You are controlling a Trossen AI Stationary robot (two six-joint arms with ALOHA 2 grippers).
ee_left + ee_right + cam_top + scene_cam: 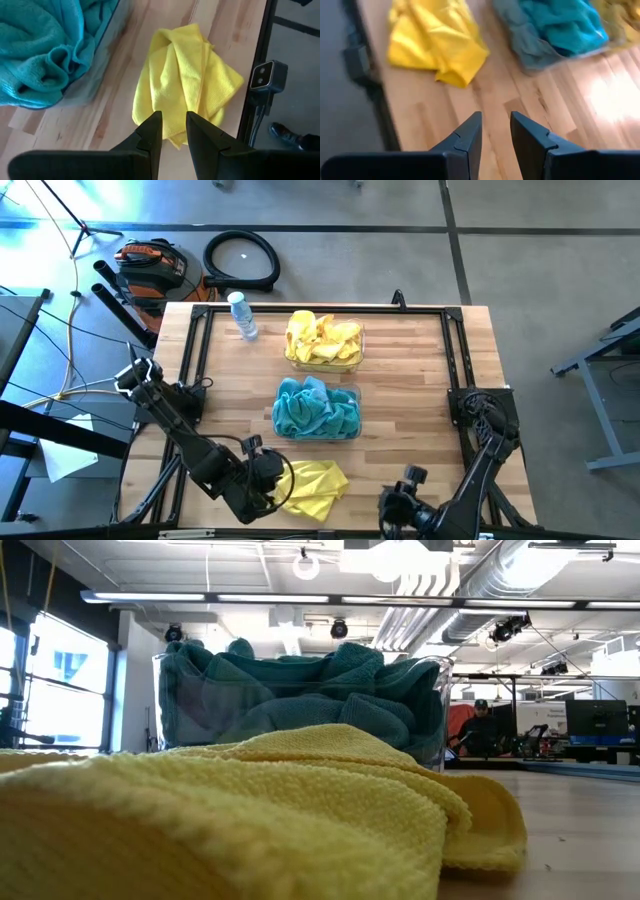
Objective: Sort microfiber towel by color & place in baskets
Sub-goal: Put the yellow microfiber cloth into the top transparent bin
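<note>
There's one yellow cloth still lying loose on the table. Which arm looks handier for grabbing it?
Probably the left. The left gripper hangs right at the loose yellow towel, fingers slightly apart and empty. The right gripper is farther off at the table's near edge.

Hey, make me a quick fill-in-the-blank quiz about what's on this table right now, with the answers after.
1. The loose towel on the table is ____.
2. The basket nearer that towel holds ____ towels.
3. The far basket holds ____ towels.
4. The clear bottle stands beside the ____ basket.

Answers: yellow; teal; yellow; far
</note>
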